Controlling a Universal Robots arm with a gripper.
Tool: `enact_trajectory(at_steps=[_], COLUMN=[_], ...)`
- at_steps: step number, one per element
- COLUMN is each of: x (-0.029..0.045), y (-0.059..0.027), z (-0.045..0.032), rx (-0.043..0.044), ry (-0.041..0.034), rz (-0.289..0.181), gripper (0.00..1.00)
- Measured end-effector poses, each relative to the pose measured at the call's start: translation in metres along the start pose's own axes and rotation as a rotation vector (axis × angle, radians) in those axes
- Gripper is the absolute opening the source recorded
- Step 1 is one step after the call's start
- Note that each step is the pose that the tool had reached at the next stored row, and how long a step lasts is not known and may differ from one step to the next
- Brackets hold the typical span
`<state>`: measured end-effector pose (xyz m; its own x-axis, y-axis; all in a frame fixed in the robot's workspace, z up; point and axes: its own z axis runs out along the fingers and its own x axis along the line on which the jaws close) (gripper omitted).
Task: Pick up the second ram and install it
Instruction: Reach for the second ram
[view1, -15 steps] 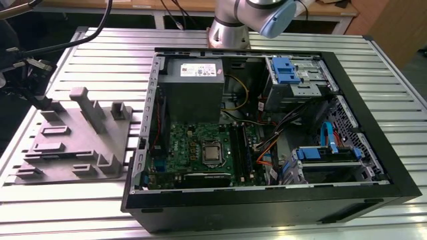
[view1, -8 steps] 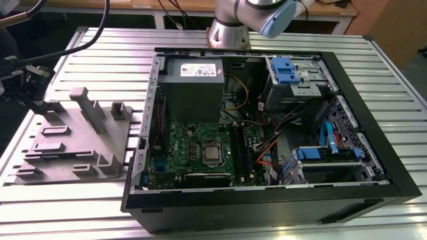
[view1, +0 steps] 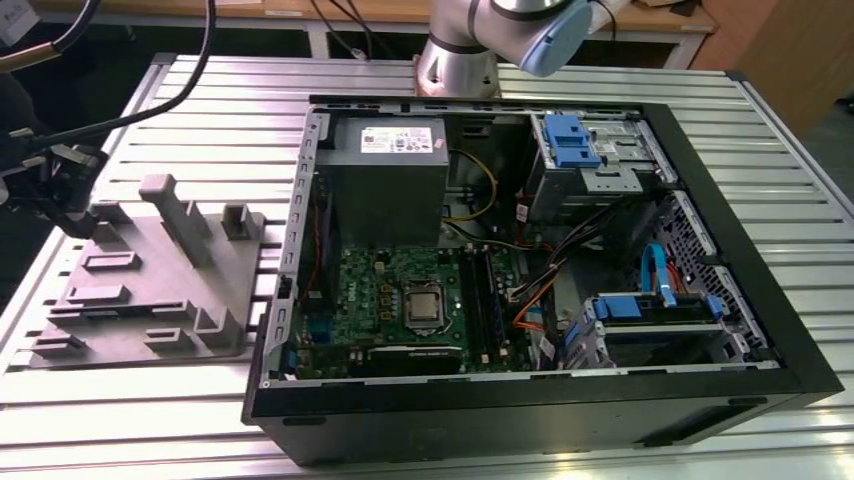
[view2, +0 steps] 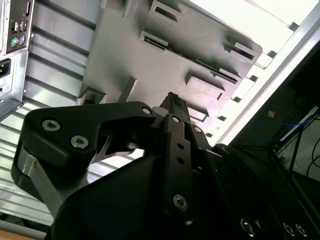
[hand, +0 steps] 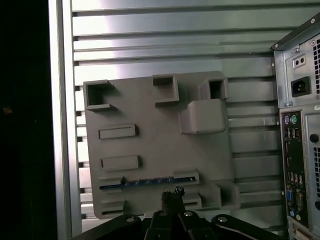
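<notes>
The second ram (hand: 147, 182) is a thin dark stick with a bluish glint. It stands on edge in a long slot of the grey holder tray (hand: 155, 145), between two raised brackets. My gripper (hand: 172, 194) hovers above the tray, its dark fingertips pressed together, empty, just beside the ram's middle and apart from it. In the second wrist view the gripper (view2: 172, 100) points at the same tray (view2: 130, 55). In the exterior view the tray (view1: 147, 290) lies on the table to the left of the open computer case (view1: 534, 390).
Inside the case lie the green motherboard (view1: 387, 300) with dark slot rails (view1: 489, 300), the grey power-supply box (view1: 387, 170) and blue drive brackets (view1: 567, 140). The case's rear panel (hand: 300, 150) borders the tray. Black cables (view1: 80, 130) hang at the exterior view's left. The arm's base (view1: 461, 50) stands behind the case.
</notes>
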<state>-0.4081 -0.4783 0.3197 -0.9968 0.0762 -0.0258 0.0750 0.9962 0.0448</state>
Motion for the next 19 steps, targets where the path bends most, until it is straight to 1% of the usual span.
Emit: enact_trajectory(at_steps=[5, 12, 13, 15, 19], x=[0.0040, 0.0068, 0.0075, 0.0083, 0.0086], y=[-0.0021, -0.0035, -0.0036, -0.0038, -0.0040], z=[0.0079, 0.0175, 0.0205, 0.0234, 0.0248], rx=[0.0000, 0.0001, 0.0001, 0.0002, 0.0004], ry=[0.0003, 0.0011, 0.0014, 0.0016, 0.0019], rz=[0.000, 0.000, 0.000, 0.000, 0.000], gripper=[0.10, 0.10, 0.10, 0.10, 0.10])
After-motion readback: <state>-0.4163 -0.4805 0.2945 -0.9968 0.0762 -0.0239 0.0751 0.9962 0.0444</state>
